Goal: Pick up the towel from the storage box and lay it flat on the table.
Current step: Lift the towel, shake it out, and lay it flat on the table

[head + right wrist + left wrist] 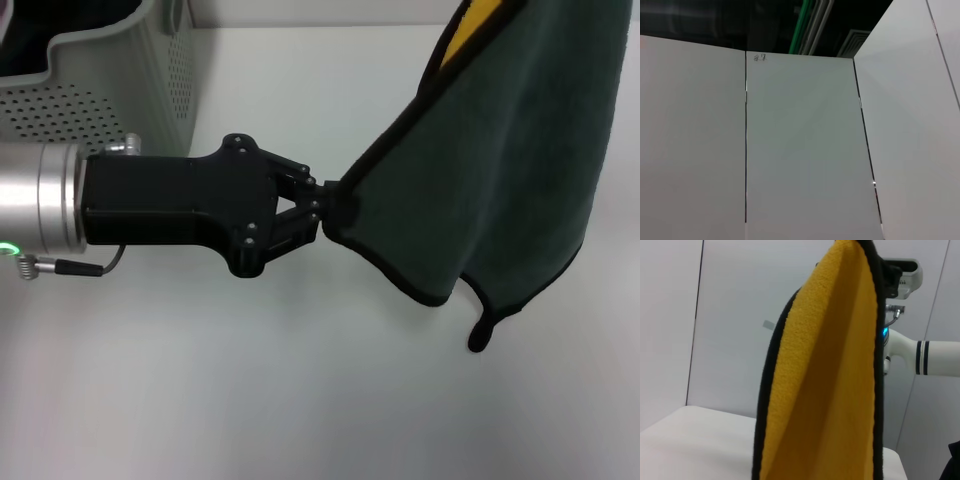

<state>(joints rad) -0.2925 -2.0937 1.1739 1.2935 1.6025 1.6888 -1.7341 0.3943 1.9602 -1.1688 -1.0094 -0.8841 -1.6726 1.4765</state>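
One gripper is seen at work: the left gripper point(322, 208), black and angular on a silver cylindrical wrist, is extended from the left of the head view above the table, with its fingertips point(312, 204) closing on the black piped edge of the towel point(500, 160). The plush cloth, dark green on one side and mustard yellow on the other, is held clear of the tabletop; it hangs down from beyond the top edge of the head view, and its side edge lies between the closing fingers. A fold of the yellow face point(465, 30) is exposed near the top. The small black corner loop point(481, 333) dangles at the lowest point, above the table. In the left wrist view the yellow side of the towel point(830, 390) fills the centre, framed by black piping.

The right gripper point(897, 277) is glimpsed only in the left wrist view, behind the upper edge of the cloth, on a white arm; it is closed on the cloth.

The large pale grey-green perforated plastic storage box point(110, 90) stands at the far left of the plain white table point(320, 400), well apart from the towel.

The right wrist view shows only white wall panels point(800, 140) and the dark ceiling with pipes above them.
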